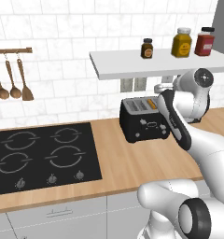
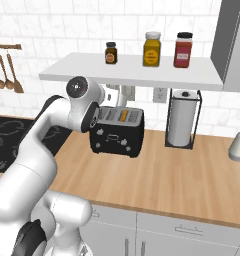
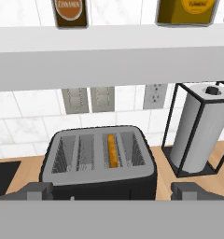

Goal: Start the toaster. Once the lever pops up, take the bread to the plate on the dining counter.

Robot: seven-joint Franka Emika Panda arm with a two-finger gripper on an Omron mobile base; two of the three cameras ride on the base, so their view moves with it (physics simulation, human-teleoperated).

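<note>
The black toaster sits on the wood worktop under the white wall shelf, with the bread standing on edge in 1 of its right-hand slots, only the golden top edge showing. From the hand view the gripper hangs above and just in front of the toaster, its 2 dark fingertips spread wide apart, gripping nothing. A paper towel roll in a black wire holder stands at 3 o'clock from the toaster. The induction hob lies at its 9 o'clock. 3 jars line the shelf at 12 o'clock.
</note>
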